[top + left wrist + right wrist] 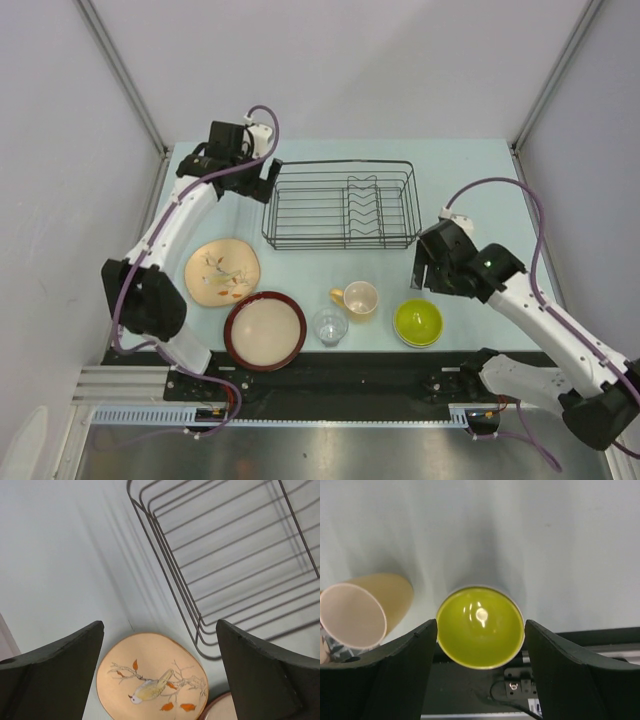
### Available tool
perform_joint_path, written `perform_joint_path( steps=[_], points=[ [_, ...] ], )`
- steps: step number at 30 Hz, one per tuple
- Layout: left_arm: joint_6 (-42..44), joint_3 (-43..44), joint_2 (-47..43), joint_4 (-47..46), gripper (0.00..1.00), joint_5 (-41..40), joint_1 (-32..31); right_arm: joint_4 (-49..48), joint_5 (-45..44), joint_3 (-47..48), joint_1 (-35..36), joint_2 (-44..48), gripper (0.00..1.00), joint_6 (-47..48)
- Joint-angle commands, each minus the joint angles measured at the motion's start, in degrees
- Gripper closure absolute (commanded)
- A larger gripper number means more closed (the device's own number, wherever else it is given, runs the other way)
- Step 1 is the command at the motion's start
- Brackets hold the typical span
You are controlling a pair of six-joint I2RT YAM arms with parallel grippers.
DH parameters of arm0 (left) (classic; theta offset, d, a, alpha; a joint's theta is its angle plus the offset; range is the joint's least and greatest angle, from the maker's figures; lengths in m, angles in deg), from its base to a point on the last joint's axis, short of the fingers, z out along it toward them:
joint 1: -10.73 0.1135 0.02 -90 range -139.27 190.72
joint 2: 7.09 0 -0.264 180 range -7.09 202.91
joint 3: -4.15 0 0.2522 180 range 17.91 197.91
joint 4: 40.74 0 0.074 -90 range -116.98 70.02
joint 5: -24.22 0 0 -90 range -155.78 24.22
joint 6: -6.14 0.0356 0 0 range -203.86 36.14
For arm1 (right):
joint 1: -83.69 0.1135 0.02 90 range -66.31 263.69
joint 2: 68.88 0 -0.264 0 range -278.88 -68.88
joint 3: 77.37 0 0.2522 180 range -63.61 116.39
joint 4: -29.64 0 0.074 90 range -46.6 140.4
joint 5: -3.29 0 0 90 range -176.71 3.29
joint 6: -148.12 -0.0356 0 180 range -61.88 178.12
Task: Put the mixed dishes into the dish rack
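Observation:
The black wire dish rack point(340, 205) stands empty at the back middle of the table; its near-left corner shows in the left wrist view point(225, 555). My left gripper point(262, 182) is open and empty beside the rack's left end, above the beige floral plate point(222, 270) point(150, 675). The dark-red-rimmed cream dish point(265, 330), clear glass point(329, 326), pale yellow mug point(358, 299) and lime green bowl point(418, 321) sit along the front. My right gripper point(428, 270) point(480, 622) is open and empty above the bowl point(480, 627). A pale rim under the bowl may be the saucer.
The mug point(365, 610) stands upright left of the bowl. The black rail of the arm bases point(330, 375) runs along the near table edge, close in front of the bowl. White walls enclose the table on three sides.

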Motion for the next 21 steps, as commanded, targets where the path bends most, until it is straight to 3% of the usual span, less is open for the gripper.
perform_joint_path(
  steps=[1,10,21],
  points=[
    [2.7,-6.9,-9.2,0.8,0.0,-0.2,-1.9,8.6,-0.1,-0.4,3.7,4.9,0.25,-8.3],
    [2.0,-9.6,-11.9,0.8,0.0,0.2,-2.1,9.6,-2.0,-9.0,12.7,3.5,0.34,-19.1],
    [3.4,-10.7,-13.3,0.6,0.0,-0.5,-2.1,10.5,-7.6,-13.1,13.1,2.0,0.36,-25.6]
  ],
)
